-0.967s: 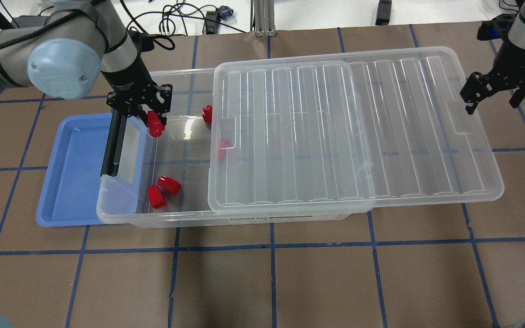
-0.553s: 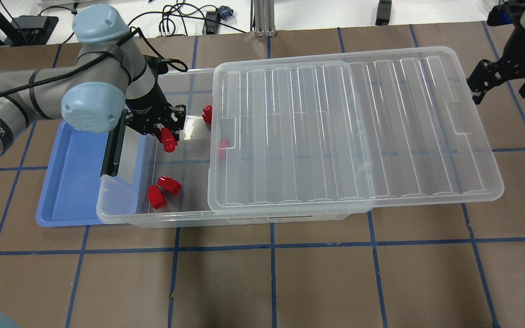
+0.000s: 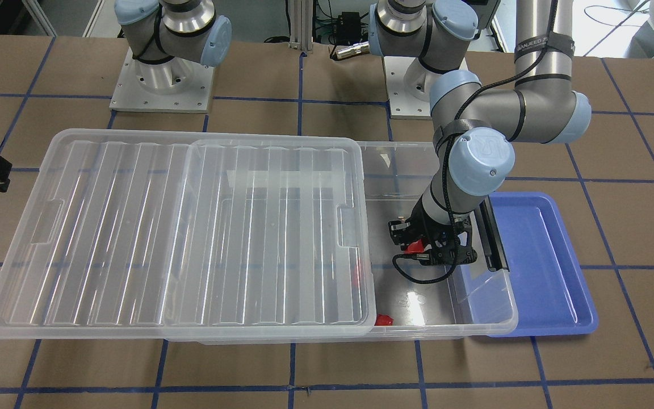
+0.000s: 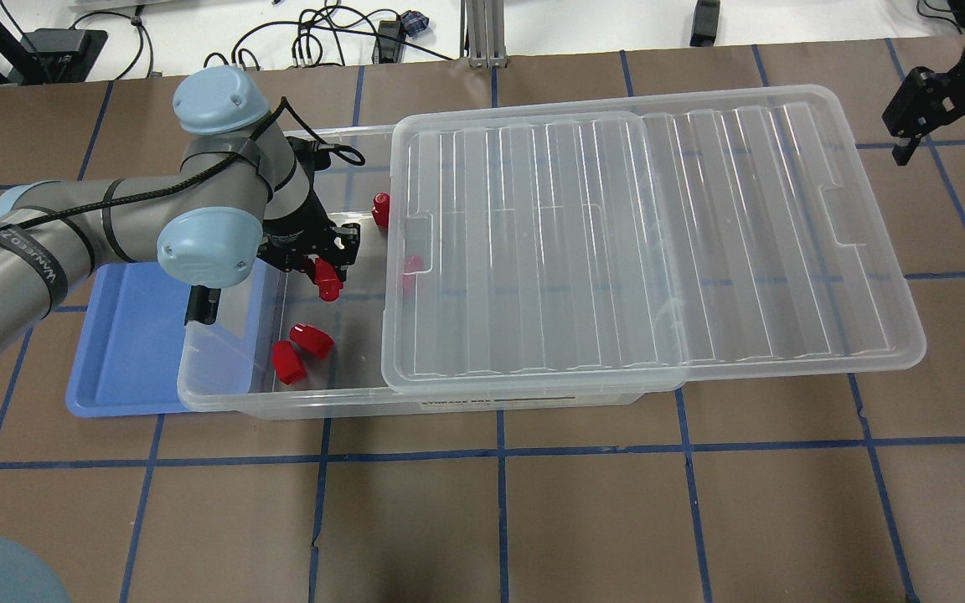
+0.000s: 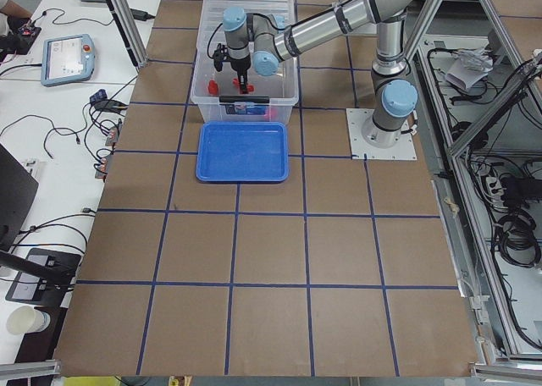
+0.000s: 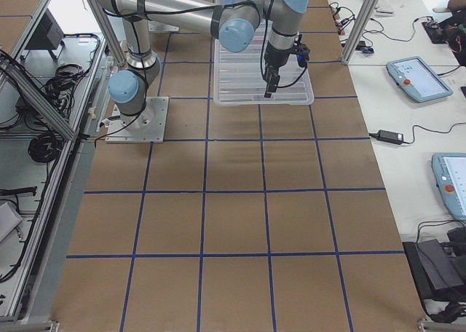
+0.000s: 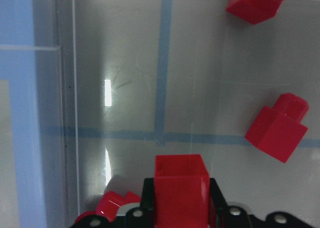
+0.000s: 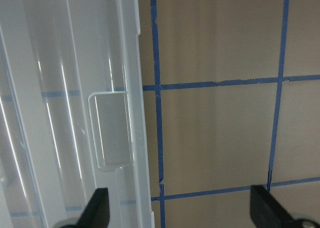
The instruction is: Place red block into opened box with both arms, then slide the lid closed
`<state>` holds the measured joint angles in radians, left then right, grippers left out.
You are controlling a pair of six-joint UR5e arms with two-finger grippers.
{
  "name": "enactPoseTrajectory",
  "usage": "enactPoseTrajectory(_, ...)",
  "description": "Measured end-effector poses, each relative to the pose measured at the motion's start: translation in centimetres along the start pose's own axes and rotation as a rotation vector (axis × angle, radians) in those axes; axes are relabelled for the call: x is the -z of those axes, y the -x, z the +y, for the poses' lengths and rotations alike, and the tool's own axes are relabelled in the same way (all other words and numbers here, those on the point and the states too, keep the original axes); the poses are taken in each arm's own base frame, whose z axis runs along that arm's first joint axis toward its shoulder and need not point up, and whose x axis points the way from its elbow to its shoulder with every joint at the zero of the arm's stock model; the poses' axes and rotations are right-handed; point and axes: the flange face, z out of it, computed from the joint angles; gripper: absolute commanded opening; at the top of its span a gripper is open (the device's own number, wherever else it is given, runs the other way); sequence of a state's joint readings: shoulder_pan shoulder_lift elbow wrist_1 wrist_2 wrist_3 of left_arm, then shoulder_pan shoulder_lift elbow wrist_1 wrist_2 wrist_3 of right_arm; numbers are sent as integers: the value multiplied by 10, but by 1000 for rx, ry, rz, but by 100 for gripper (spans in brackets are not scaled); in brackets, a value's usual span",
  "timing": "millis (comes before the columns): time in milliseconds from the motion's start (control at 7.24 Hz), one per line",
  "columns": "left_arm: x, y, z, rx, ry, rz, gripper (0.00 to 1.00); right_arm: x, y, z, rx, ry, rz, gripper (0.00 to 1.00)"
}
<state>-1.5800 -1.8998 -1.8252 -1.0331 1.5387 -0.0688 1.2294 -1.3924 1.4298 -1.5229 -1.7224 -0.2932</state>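
Observation:
My left gripper (image 4: 325, 266) is shut on a red block (image 4: 329, 283) and hangs inside the open end of the clear box (image 4: 449, 402). From the left wrist, the red block (image 7: 181, 188) sits between the jaws above the box floor. Several other red blocks lie in the box, among them one (image 4: 312, 339) near the front wall and one (image 4: 380, 209) at the back. The ribbed clear lid (image 4: 650, 234) covers the box's right part and overhangs to the right. My right gripper (image 4: 952, 142) is open, above the table past the lid's right end (image 8: 125, 113).
A blue tray (image 4: 131, 335) lies under and beside the box's left end, next to the box's black bar (image 3: 491, 238). Brown table with blue tape lines all around. Cables and a metal post lie along the far edge.
My left gripper has lowered the red block toward the box floor. My right gripper has drifted to the far right, away from the lid.

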Motion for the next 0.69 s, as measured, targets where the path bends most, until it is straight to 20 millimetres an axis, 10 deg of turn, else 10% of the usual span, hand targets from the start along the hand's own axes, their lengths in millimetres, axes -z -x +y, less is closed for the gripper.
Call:
enactPoseTrajectory(276,-18,1,-6,-19,-16,1,14,-5,-2,-2,-2,9,-5,100)
enactPoseTrajectory(553,-28,2,-7,-25,-15,1,88,-9,-2,-3,-1,18,-11,100)
enactPoseTrajectory(691,-30,4,-8,-25,-13,-2,98,-12,-2,-4,0,24,-13,100)
